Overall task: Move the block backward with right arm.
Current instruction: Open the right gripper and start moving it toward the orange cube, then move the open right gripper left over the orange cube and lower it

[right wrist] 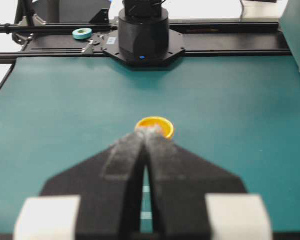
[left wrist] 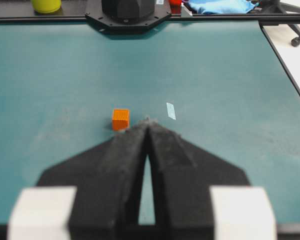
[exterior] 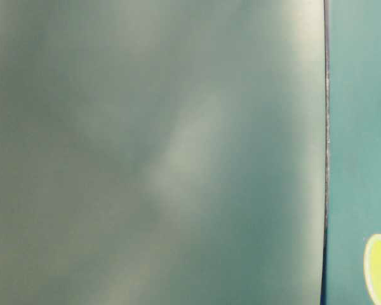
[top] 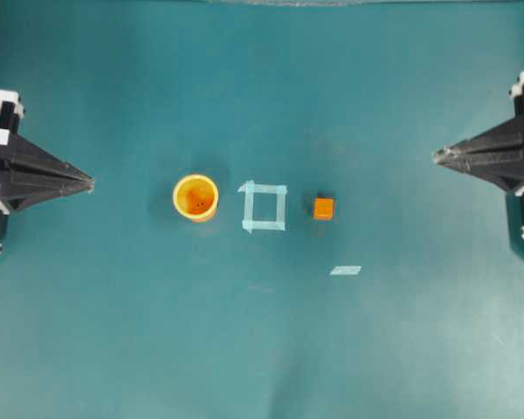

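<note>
Right end effector (top: 437, 155) sits parked at the 3 o'clock edge of the overhead view, its two pointed black fingers pressed together and holding nothing; my left end effector (top: 91, 182) mirrors it at 9 o'clock, equally pinched and empty. The block (top: 323, 209), a small matte orange cube, rests on the teal bench (top: 262, 349) just past centre toward 3 o'clock, beside a pale tape square (top: 264, 208) and apart from the round yellow-orange cup (top: 196, 197). I judge nothing has begun: I must reach in, then push or carry it.

At table level, only blur and a cup's edge.

My left wrist shows the cube at 9 o'clock off my tips.

My right wrist shows the cup rim; the block is hidden.
</note>
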